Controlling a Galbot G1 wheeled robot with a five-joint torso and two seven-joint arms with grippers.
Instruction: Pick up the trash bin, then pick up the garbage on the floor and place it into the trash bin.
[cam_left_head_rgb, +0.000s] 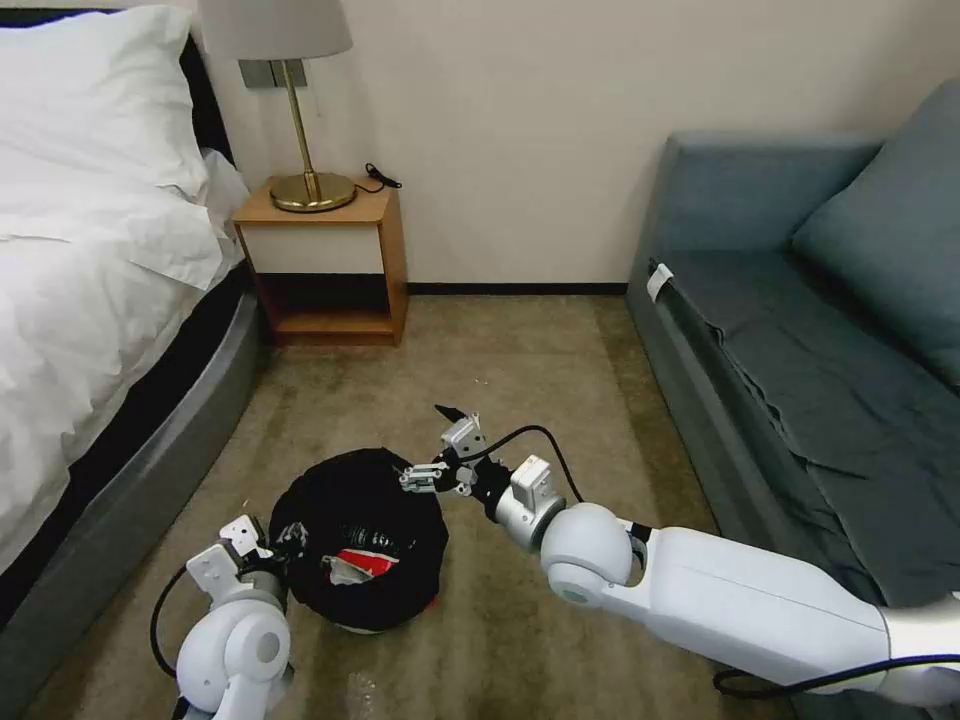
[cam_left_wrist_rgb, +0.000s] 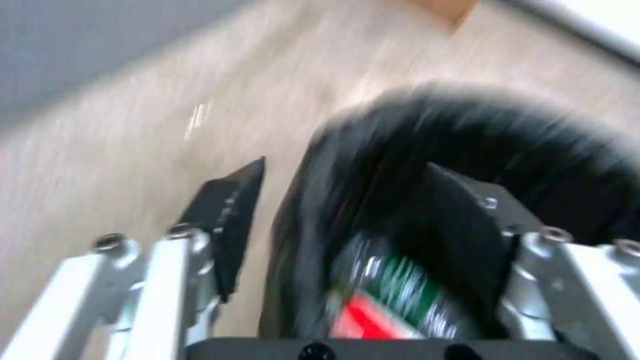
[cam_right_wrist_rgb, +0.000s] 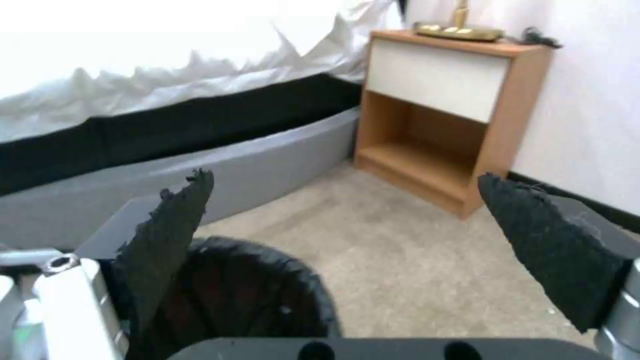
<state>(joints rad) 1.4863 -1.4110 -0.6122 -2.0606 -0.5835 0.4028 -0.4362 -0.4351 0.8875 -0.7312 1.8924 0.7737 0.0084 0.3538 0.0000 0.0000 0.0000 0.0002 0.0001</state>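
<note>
Head view: trash bin (cam_left_head_rgb: 360, 540) upright on carpet, mouth upward, between bed (cam_left_head_rgb: 90, 330) and sofa (cam_left_head_rgb: 800, 330); nightstand (cam_left_head_rgb: 325, 265) beyond. Left claw (cam_left_head_rgb: 275, 545) opening at rim; right claw (cam_left_head_rgb: 440, 445) spread wide above far rim.
Left wrist view: red-green litter (cam_left_wrist_rgb: 387, 300) inside bin.
Right wrist view: fingers (cam_right_wrist_rgb: 167, 240) wide apart over bin.

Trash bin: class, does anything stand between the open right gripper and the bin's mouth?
Nothing visible does. The right gripper hangs empty at the trash bin rim, where the left gripper is opening; a red-and-white wrapper lies inside.
</note>
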